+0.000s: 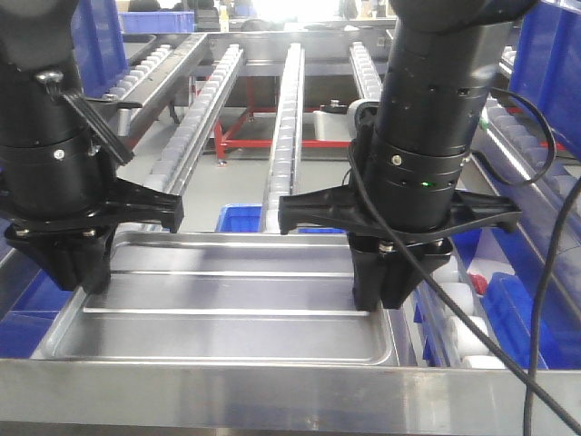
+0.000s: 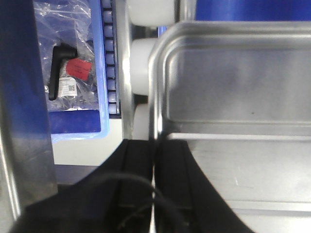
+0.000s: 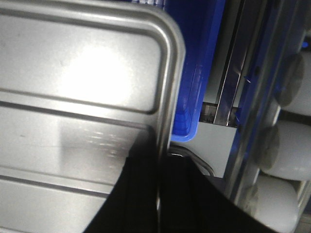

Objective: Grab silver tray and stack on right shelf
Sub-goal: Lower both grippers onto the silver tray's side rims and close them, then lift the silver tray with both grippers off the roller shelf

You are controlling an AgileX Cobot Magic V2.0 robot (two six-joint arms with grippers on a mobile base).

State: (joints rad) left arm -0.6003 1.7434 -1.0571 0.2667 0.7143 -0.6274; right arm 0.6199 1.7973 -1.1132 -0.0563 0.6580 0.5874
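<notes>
Pick-up step: left gripper and right gripper each pinch an end rim of the silver tray, level just behind the right shelf front rail; can't tell if seated; next is an even lift, both together.

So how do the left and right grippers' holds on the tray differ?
Left gripper straddles the tray's left rim; right gripper straddles the right rim. Beyond the left one lies a blue bin holding a bagged black handle; beyond the right one sit white rollers. Both are shut on the rim, one finger inside, one outside.
</notes>
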